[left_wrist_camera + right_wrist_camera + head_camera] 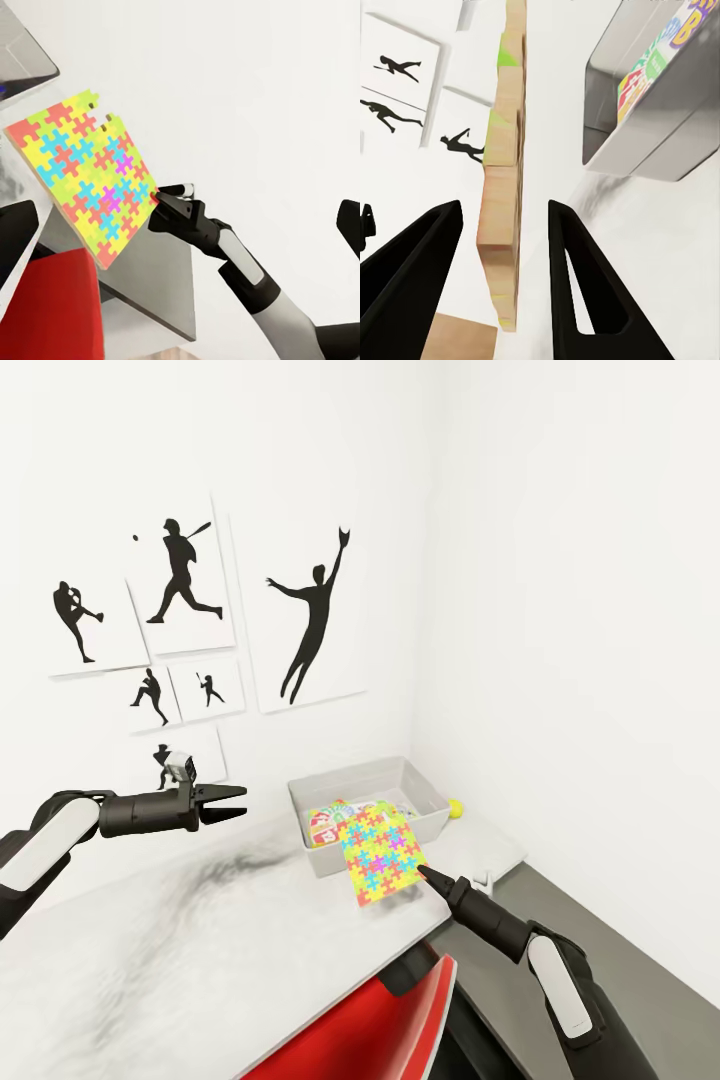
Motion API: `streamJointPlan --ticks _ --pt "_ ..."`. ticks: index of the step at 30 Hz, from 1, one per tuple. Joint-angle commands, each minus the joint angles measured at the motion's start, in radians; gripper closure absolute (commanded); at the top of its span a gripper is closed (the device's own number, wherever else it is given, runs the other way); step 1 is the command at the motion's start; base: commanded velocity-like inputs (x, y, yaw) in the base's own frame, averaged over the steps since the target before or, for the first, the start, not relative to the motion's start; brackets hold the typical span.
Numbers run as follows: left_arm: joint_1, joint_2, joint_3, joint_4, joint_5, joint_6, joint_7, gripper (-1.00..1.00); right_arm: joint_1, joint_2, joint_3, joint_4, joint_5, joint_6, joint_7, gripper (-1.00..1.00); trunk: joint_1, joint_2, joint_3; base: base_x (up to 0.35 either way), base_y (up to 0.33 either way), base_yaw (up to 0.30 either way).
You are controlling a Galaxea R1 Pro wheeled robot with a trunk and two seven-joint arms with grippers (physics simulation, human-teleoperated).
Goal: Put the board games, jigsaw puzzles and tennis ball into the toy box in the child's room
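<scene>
White walls are filling most of the head view, with black baseball silhouettes (pixel 180 575) hanging at upper left and a light-grey desk (pixel 200 930) running across the lower half. At centre right, the toy box (pixel 425 800) is sitting on the desk near the corner, and a printed board game (pixel 330 825) is already lying inside it. The tennis ball (pixel 456 808) is resting on the desk just beside the box's right wall.

The right gripper (pixel 425 872) is reaching in from lower right, and the jigsaw puzzle (pixel 383 853) is standing tilted at its tip, leaning over the box's front rim. In the right wrist view the board's thin wooden edge (pixel 502 187) is passing between the jaws, which look spread with gaps on both sides, so whether they are actually pinching it cannot be told. The left gripper (pixel 225 805) is hovering at centre left, jaws parted and holding nothing.

The puzzle is looking stiff, thin and light, probably smooth-faced and apt to slip or pivot in a corner hold; gripping across its edge nearer the middle would likely steady it. The ball should be light and inclined to roll.

Big coloured letters are showing on the game, including what looks like a "B" (pixel 684 34); no full word is readable.
</scene>
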Motion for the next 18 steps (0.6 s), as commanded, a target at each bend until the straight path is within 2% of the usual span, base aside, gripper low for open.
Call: streamJointPlan --ticks 1,18 --pt "-0.002 0.001 -0.002 0.001 0.0 0.002 -0.005 -1.0 -0.001 0.0 -0.001 0.0 -0.003 0.006 0.001 1.0 0.001 -0.002 -0.002 0.097 -0.072 0.0" --pt "-0.001 -0.001 -0.002 0.002 0.001 0.004 -0.005 -1.0 -0.001 0.0 -0.001 0.001 -0.003 0.006 0.001 1.0 0.001 -0.002 -0.002 0.053 -0.021 0.0"
